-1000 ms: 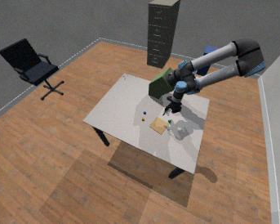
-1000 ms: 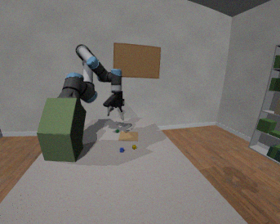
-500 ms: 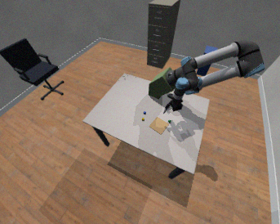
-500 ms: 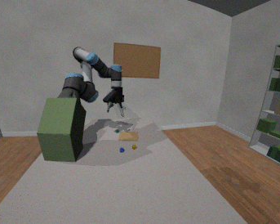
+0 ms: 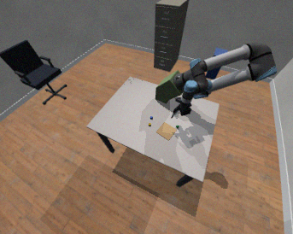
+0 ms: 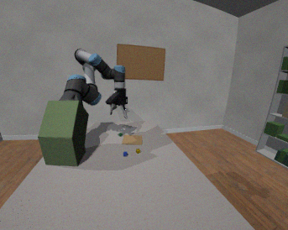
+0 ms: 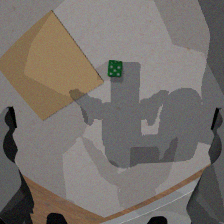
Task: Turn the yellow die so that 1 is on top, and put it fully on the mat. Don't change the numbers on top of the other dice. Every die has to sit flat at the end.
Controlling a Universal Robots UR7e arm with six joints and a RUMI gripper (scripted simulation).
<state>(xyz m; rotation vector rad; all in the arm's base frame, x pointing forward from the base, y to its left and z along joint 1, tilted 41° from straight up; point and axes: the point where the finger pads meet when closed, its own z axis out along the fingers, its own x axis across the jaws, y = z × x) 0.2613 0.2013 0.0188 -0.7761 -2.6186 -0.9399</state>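
A yellow die (image 5: 149, 125), a blue die (image 5: 151, 117) and a white-pipped green die (image 7: 115, 68) flank a tan mat (image 7: 47, 65) on the pale grey table (image 5: 119, 111).

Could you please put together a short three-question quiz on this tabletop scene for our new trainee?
1. True or false: the yellow die already lies on the mat.
2. Which die shows in the wrist view? A) blue B) green C) yellow
3. In what state is the gripper, and where is it relative to the table?

Key
1. False. It sits on the bare table beside the mat, near the blue die.
2. B. The green die lies just off a corner of the mat.
3. Its jaws are open with nothing between them, and it hangs above the table, touching no die.
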